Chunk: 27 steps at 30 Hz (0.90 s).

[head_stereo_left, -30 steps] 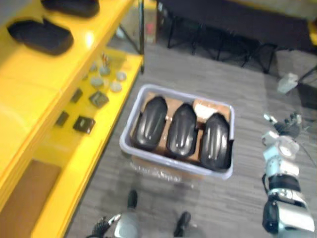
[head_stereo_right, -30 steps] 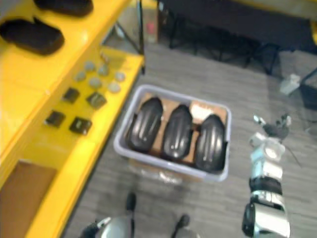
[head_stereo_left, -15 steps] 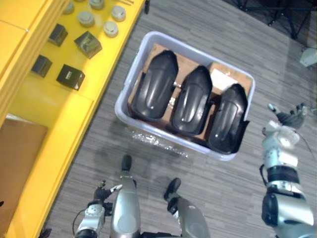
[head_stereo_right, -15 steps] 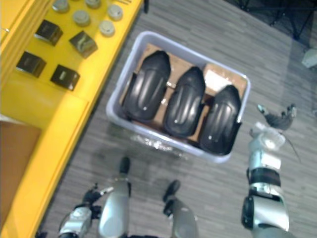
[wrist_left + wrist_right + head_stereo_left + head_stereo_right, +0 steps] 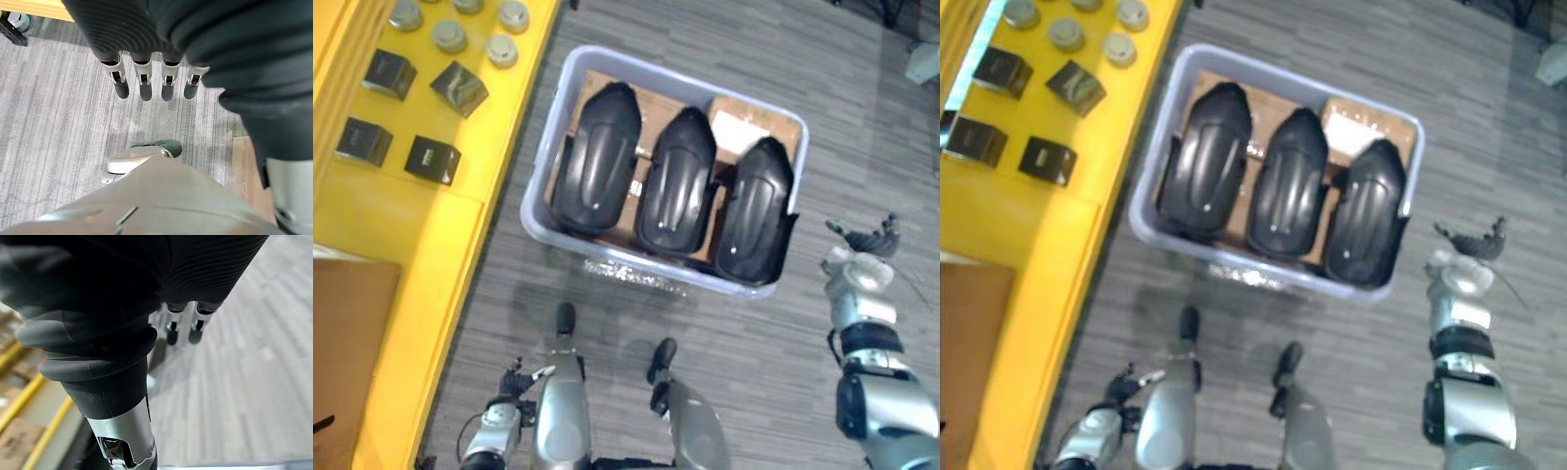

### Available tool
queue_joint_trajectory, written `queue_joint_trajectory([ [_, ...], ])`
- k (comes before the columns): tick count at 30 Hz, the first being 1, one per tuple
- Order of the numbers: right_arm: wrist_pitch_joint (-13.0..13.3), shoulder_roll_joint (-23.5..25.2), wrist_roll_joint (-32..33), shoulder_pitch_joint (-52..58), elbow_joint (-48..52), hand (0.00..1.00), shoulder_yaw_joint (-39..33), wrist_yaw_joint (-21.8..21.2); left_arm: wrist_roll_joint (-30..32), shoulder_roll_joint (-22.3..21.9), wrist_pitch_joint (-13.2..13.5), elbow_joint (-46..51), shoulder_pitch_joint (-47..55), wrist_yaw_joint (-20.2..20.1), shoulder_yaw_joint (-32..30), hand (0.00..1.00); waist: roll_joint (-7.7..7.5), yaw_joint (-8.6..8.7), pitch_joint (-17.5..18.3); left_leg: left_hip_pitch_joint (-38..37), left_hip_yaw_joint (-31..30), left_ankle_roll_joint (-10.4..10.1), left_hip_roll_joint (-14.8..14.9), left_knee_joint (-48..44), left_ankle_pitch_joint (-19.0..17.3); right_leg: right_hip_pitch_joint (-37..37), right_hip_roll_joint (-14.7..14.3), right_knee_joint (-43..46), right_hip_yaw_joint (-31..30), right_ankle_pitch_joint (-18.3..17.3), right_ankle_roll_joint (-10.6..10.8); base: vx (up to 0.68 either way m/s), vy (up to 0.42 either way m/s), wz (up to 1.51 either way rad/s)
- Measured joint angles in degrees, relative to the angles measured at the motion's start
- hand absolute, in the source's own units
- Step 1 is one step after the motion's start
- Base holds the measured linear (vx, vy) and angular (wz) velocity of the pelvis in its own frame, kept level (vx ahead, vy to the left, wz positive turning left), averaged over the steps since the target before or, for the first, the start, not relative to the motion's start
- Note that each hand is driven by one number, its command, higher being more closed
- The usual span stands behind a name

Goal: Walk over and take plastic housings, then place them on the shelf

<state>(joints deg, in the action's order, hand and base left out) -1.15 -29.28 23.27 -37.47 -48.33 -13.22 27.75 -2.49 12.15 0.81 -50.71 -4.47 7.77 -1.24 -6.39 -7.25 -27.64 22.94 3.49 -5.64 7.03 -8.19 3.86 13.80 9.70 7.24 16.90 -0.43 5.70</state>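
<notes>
Fingers (image 5: 142, 87) of left hand (image 5: 161, 34) and right hand (image 5: 868, 239) hang straight, empty; 3 plastic housings (image 5: 677, 184) fill the grey bin (image 5: 542, 147) ahead.

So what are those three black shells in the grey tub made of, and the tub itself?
The three black ribbed housings look like moulded plastic, semi-gloss: small highlights on their smooth curves. The pale grey rectangular tub seems matte plastic, with a rounded rim. The brown sheet beneath them resembles cardboard.
</notes>
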Motion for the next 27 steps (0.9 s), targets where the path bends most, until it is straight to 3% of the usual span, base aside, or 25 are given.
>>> queue_joint_trajectory([
  [9,-0.6,0.0,-2.0,-2.7,-0.2,0.00,3.7,-0.6,-2.2,-0.3,0.4,0.1,-0.4,-0.6,-0.3,0.00,0.43,-0.28,-0.3,1.3,-1.7,0.2,-0.2,0.0,0.2,0.6,-0.2,-0.5,0.4,0.2,0.1,0.03,-0.005,0.03],
  [18,-0.6,0.2,-4.7,-2.9,0.1,0.00,5.7,-4.0,-2.2,-1.1,0.4,0.3,-1.8,-1.3,-1.0,0.00,1.19,-1.39,-1.0,3.4,-3.6,0.1,-0.3,-1.0,0.3,1.8,-0.2,1.0,1.8,-0.1,-0.3,-0.02,0.005,0.07],
  [24,-4.3,1.1,-6.2,-2.8,-0.4,0.00,6.4,-6.7,-2.3,-1.4,0.4,0.3,-1.9,-1.7,-2.2,0.00,1.14,-1.38,-1.0,4.7,-4.5,0.0,-0.1,-2.3,0.2,2.4,-0.4,1.9,2.1,-0.5,-0.8,-0.03,0.010,0.05],
  [27,-4.3,1.7,-6.2,-2.8,-2.0,0.00,7.8,-7.2,-3.9,-1.4,0.5,0.1,-1.9,-1.7,-2.3,0.00,1.14,-1.41,-1.0,4.8,-4.6,0.0,0.0,-2.4,0.3,2.6,-0.4,2.2,2.1,-0.6,-0.9,-0.02,0.006,-0.01],
])
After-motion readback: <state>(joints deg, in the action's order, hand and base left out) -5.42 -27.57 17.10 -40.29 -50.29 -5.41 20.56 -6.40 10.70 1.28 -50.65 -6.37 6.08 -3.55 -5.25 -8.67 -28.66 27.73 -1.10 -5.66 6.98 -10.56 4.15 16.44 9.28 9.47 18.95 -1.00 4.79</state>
